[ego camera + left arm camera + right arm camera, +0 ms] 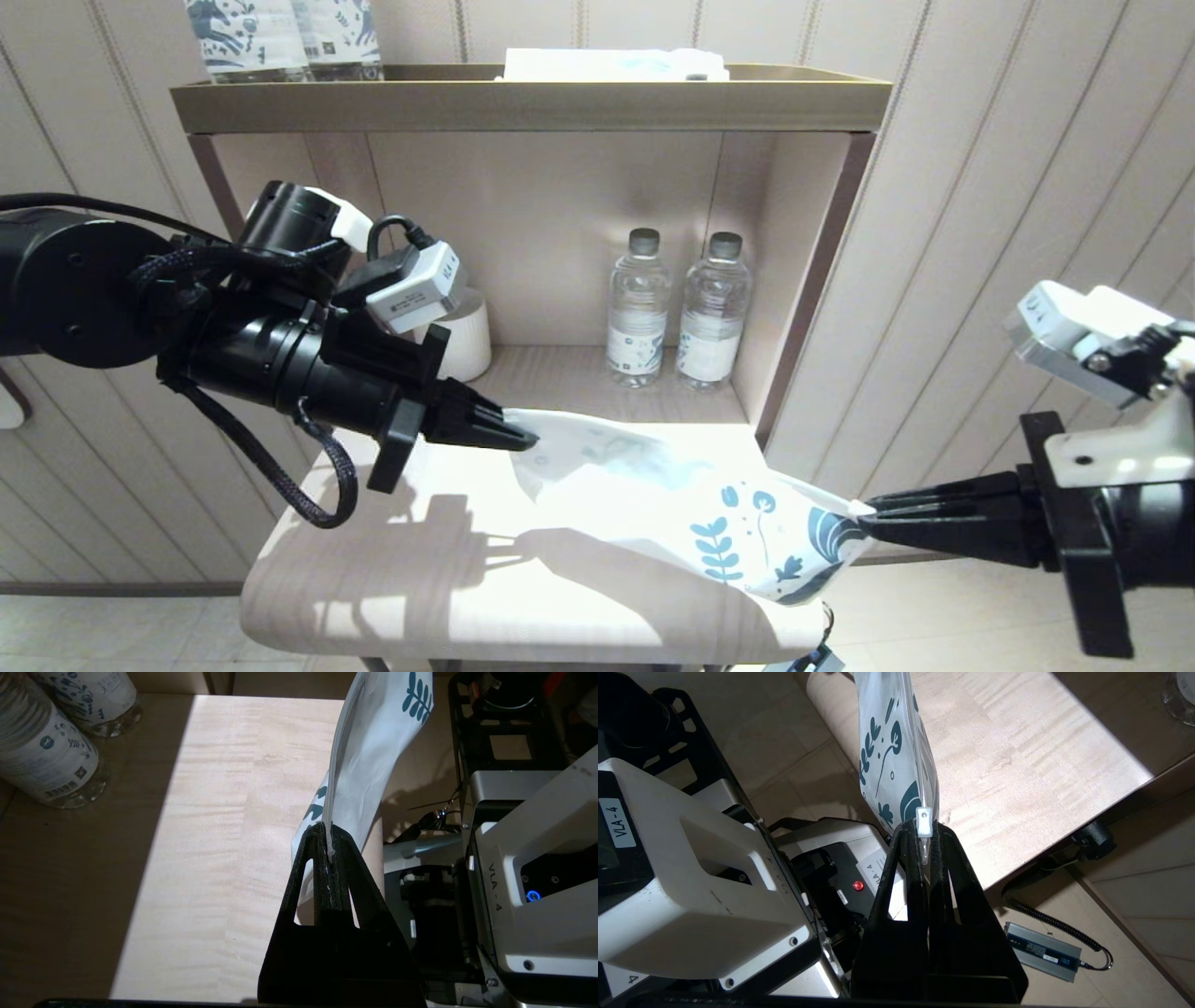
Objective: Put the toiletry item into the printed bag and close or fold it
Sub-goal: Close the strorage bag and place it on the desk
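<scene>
Two grips: our left gripper [525, 437] and right gripper [866, 523] both clamp the printed bag [653, 504].
Slider: we pull the zip slider [924, 821] level, bag taut.

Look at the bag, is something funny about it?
Yes. The frosted white plastic bag with teal leaf prints hangs above the pale wooden shelf, stretched between the left gripper and right gripper, each shut on one end. No toothbrush shows.

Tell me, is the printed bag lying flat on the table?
No: the printed bag hangs stretched between the left tool and the right tool.
</scene>
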Available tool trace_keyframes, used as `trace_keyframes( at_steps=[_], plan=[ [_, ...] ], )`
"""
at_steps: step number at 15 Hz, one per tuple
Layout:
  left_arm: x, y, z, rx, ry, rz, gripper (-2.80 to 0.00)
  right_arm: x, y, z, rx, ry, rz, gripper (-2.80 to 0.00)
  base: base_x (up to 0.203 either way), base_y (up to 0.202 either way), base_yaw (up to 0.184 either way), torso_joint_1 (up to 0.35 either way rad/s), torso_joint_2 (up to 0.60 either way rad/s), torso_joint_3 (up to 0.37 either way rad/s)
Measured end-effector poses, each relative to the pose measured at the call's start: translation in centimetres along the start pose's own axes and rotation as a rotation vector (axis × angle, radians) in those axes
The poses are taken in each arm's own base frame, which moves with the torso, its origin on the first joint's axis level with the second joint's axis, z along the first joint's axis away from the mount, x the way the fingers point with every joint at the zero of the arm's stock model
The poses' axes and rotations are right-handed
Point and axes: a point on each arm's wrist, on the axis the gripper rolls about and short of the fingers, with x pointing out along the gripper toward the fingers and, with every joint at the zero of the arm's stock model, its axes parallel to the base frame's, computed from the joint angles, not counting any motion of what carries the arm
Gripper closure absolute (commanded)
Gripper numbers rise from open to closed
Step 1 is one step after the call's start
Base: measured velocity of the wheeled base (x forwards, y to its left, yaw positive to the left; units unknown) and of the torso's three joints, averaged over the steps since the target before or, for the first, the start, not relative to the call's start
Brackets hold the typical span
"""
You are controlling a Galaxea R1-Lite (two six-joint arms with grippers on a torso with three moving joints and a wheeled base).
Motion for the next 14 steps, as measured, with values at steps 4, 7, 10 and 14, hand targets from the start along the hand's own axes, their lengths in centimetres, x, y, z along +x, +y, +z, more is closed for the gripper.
trace_keyframes(
  at_steps=[4,7,10,14],
  plan=[
    [0.0,0.4,0.1,-0.007,-0.003,0.01,0.0,1.8,-1.2,1.3,-0.01,-0.035,-0.012,0.0,0.0,0.0,0.0,0.0,0.0,0.0],
    [-0.6,1.9,-0.1,-0.047,-0.008,0.057,0.0,4.0,-2.9,3.3,-0.013,-0.052,-0.025,0.0,0.0,0.0,0.0,0.0,0.0,0.0],
    [-1.1,3.5,-0.9,-0.069,-0.004,0.095,0.0,6.7,-4.9,4.9,-0.004,-0.043,-0.056,0.0,0.0,0.0,0.0,0.0,0.0,0.0],
    [-1.0,5.1,-2.2,-0.091,0.009,0.122,-2.8,10.2,-6.9,5.6,0.008,-0.008,-0.116,0.0,0.0,0.0,0.0,0.0,0.0,0.0]
  ],
)
